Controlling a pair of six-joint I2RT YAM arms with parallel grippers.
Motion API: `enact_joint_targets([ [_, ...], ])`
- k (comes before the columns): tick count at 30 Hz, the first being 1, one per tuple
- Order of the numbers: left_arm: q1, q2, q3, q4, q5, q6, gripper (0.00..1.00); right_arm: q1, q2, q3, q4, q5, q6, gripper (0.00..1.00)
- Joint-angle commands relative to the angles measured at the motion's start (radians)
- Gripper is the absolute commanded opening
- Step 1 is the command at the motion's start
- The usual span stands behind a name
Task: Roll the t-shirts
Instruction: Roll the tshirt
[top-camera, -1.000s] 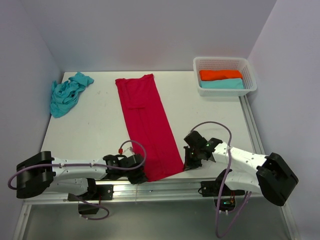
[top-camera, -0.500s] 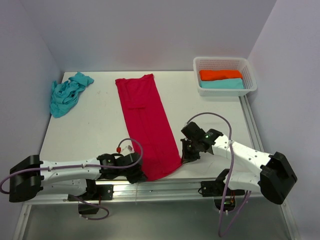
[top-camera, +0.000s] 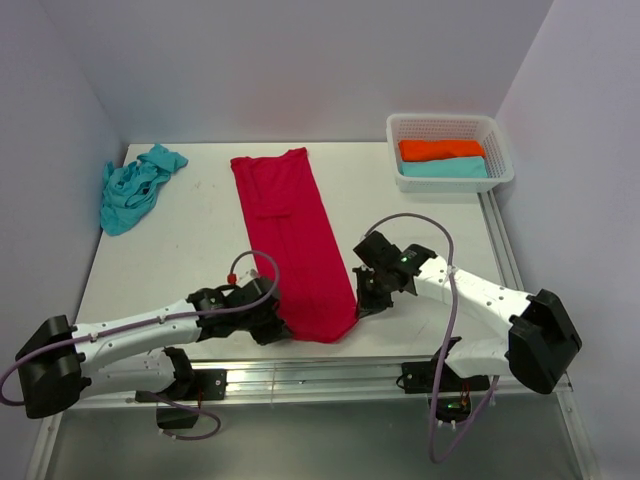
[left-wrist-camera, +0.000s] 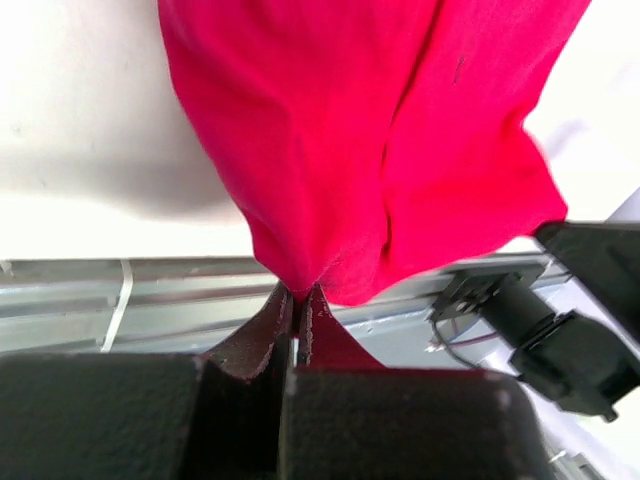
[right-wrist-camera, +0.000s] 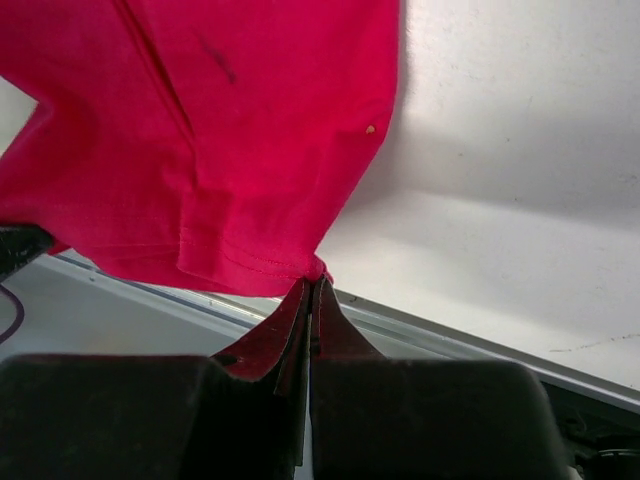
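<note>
A crimson-red t-shirt (top-camera: 295, 235), folded into a long strip, lies down the middle of the table. My left gripper (top-camera: 279, 327) is shut on its near-left corner (left-wrist-camera: 298, 285). My right gripper (top-camera: 359, 303) is shut on its near-right hem corner (right-wrist-camera: 317, 270). Both hold the near end lifted off the table. A crumpled turquoise t-shirt (top-camera: 135, 186) lies at the far left. An orange t-shirt (top-camera: 441, 149) and a turquoise t-shirt (top-camera: 445, 168) lie folded in the white basket (top-camera: 497, 138).
The basket stands at the far right corner. A metal rail (top-camera: 330, 367) runs along the table's near edge, and another (top-camera: 503, 250) along the right edge. Walls enclose the left, back and right sides.
Both grippers closed on the red shirt's near corners and moved away from the near edge, lifting the hem; the shirt's near end now sits farther up the table.
</note>
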Motion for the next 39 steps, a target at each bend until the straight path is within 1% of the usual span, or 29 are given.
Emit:
enact_joint_targets([
  [1, 0.070, -0.007, 0.044, -0.040, 0.021, 0.084, 0.00, -0.011, 0.020, 0.079, -0.022, 0.016, -0.021, 0.00],
  [6, 0.145, -0.013, 0.063, -0.051, 0.061, 0.128, 0.00, -0.035, 0.062, 0.154, -0.038, 0.017, -0.040, 0.00],
  [11, 0.206, 0.001, 0.083, -0.077, 0.077, 0.161, 0.00, -0.066, 0.117, 0.195, -0.028, 0.008, -0.049, 0.00],
  [14, 0.252, 0.007, 0.091, -0.063, 0.098, 0.185, 0.01, -0.091, 0.149, 0.221, -0.018, 0.000, -0.053, 0.00],
  [19, 0.331, 0.061, 0.137, -0.077, 0.124, 0.260, 0.00, -0.121, 0.209, 0.258, -0.002, -0.015, -0.063, 0.00],
  [25, 0.397, 0.108, 0.171, -0.085, 0.152, 0.306, 0.00, -0.144, 0.272, 0.298, 0.018, -0.026, -0.076, 0.00],
  [31, 0.441, 0.142, 0.174, -0.056, 0.182, 0.325, 0.00, -0.163, 0.339, 0.339, 0.033, -0.041, -0.095, 0.00],
  [39, 0.469, 0.206, 0.209, -0.037, 0.195, 0.351, 0.00, -0.187, 0.390, 0.386, 0.035, -0.033, -0.113, 0.00],
])
